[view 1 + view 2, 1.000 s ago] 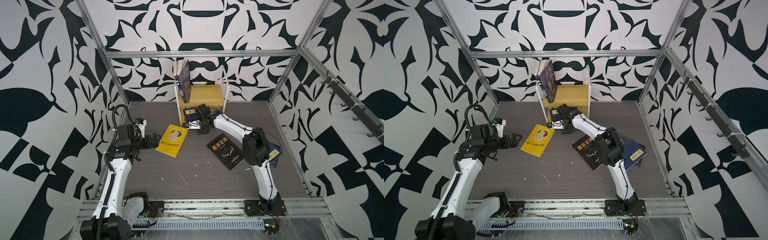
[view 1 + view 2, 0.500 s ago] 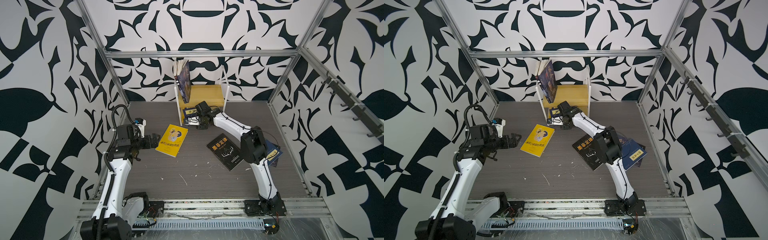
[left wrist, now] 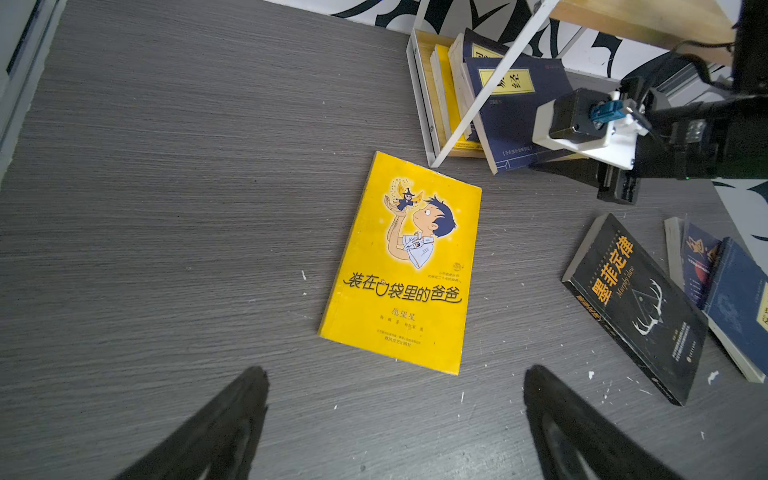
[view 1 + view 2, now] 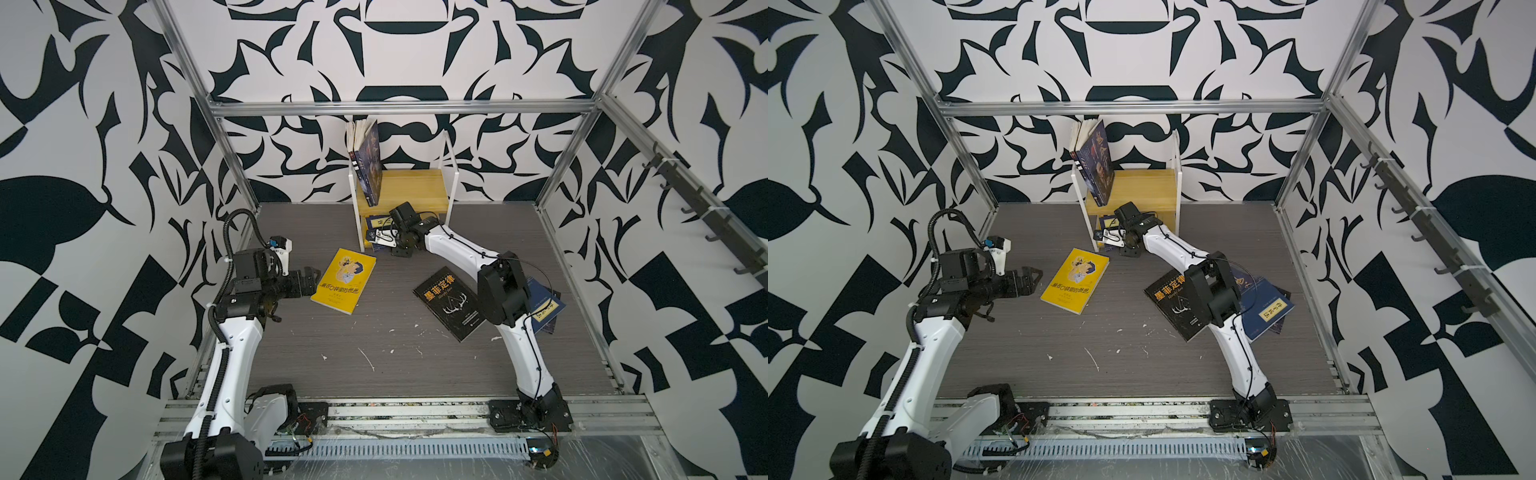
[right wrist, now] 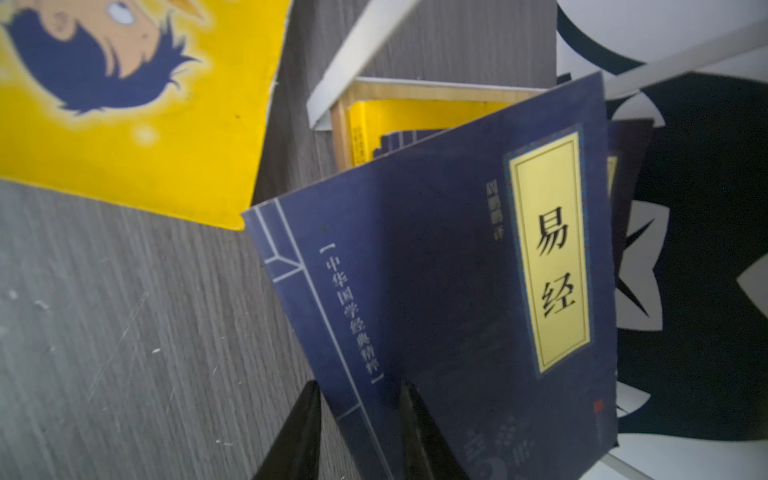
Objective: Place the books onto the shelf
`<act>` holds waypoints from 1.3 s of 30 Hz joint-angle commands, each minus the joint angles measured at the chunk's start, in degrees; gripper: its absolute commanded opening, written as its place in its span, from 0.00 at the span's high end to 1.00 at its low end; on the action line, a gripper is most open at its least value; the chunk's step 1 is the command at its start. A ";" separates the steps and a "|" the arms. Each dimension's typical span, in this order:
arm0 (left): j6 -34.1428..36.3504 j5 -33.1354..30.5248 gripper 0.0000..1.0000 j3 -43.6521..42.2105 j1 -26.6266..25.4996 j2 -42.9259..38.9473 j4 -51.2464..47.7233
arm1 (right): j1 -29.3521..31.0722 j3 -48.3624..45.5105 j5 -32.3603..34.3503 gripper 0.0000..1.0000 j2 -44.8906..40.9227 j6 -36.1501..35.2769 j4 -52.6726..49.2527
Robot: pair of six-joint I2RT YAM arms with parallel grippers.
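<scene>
The navy paperback with a yellow title label [image 5: 457,291] leans out of the lower tier of the small shelf of yellowish boards and white uprights [image 4: 415,191], upper middle in both top views. The right claw [image 5: 359,386] straddles one edge of it; whether it truly pinches, I cannot tell. Dark purple-blue books [image 4: 368,166] lean against the upper tier's left upright. Left of centre, a yellow cartoon-cover book [image 4: 343,280] lies flat on the grey wood-grain desk [image 4: 374,361]. The left claw [image 3: 397,370] hovers just short of it, fingers wide apart. A black book with gold characters [image 4: 451,301] lies right of centre.
</scene>
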 commanded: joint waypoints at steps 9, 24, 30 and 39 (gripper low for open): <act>0.28 0.06 0.01 -0.61 0.30 -0.75 -0.17 | 0.08 5.08 3.66 0.75 1.35 8.44 6.14; 0.14 0.15 0.00 -0.52 0.28 -0.73 -0.19 | -0.38 -2.31 2.43 0.50 -6.67 5.23 5.46; -0.08 0.59 0.01 -0.70 0.26 -0.72 0.00 | -1.79 -7.94 4.43 0.45 -8.80 4.38 8.56; -0.16 0.43 0.01 -0.43 0.47 -0.92 -0.37 | -2.60 -7.04 3.58 0.45 -5.97 5.23 9.55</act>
